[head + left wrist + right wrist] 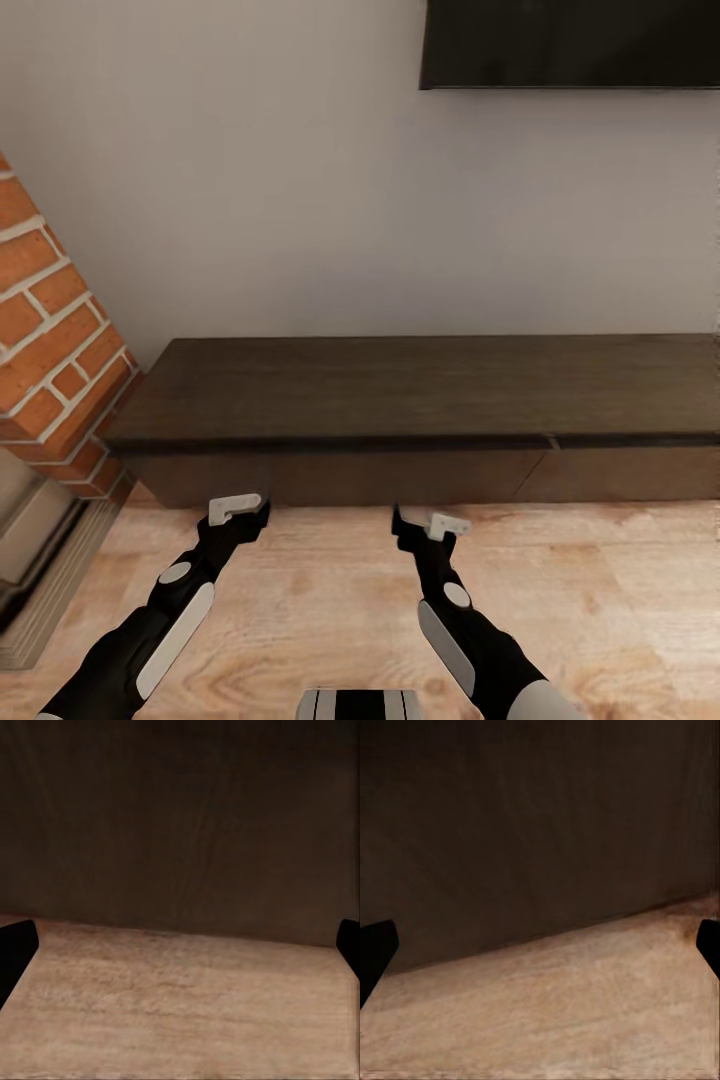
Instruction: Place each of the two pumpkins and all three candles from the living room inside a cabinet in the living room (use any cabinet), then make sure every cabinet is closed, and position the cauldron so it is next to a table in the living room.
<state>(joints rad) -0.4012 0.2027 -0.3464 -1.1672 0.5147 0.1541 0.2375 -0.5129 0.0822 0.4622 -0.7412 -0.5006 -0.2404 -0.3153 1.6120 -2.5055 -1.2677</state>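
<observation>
cabinet point(420, 390) against the wall, just ahead; top bare; fronts look shut | left gripper point(240, 512) and right gripper point(428, 527) low before its front, both spread wide, holding nothing | progress: no stowing evident; pumpkins, candles, cauldron apparently left to do

Both arms are glossy black shells with long white oval panels along the forearms and a round grey-white cap near each wrist. The left gripper point(245, 507) and right gripper point(425, 522) each have dark pointed fingers plus a small white angular bracket on top. At 6 o'clock there's a white-and-dark striped bit of the trunk point(360, 703).
</observation>
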